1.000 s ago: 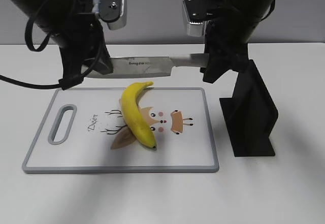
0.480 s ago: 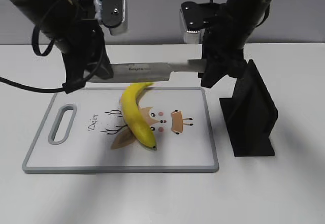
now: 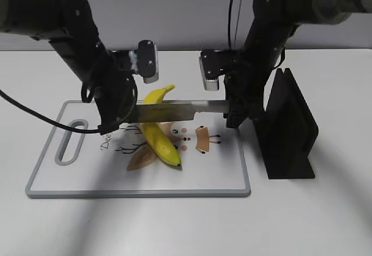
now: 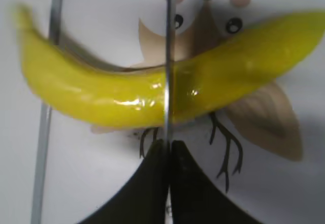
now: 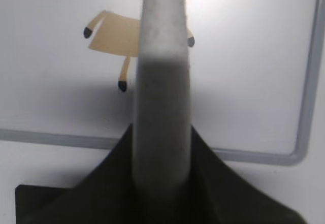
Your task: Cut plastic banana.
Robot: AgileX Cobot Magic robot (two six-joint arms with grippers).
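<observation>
Cutting is the step in hand, as I judge it: both arms are holding one knife level across the banana, and the blade is sitting on — or just into — the fruit. The right gripper is gripping the handle, its jaws closed around it, as the right wrist view shows the grey handle running straight out between the dark fingers. The left gripper is pinching the blade's far end; in the left wrist view its two dark fingers are meeting on the thin steel edge, which is crossing the banana near its middle. The banana is lying on the board, over the printed deer, its stem pointing away toward the back edge and its dark tip toward the front. Whether the blade has bitten into the skin I cannot tell — the left wrist view shows only a faint line where steel meets yellow. A black stand is standing just beside the board on the right. Next, the move seems to call for both arms pressing down together and evenly, keeping the blade level so the smooth, glossy banana is not rolling or sliding out from under it.
</observation>
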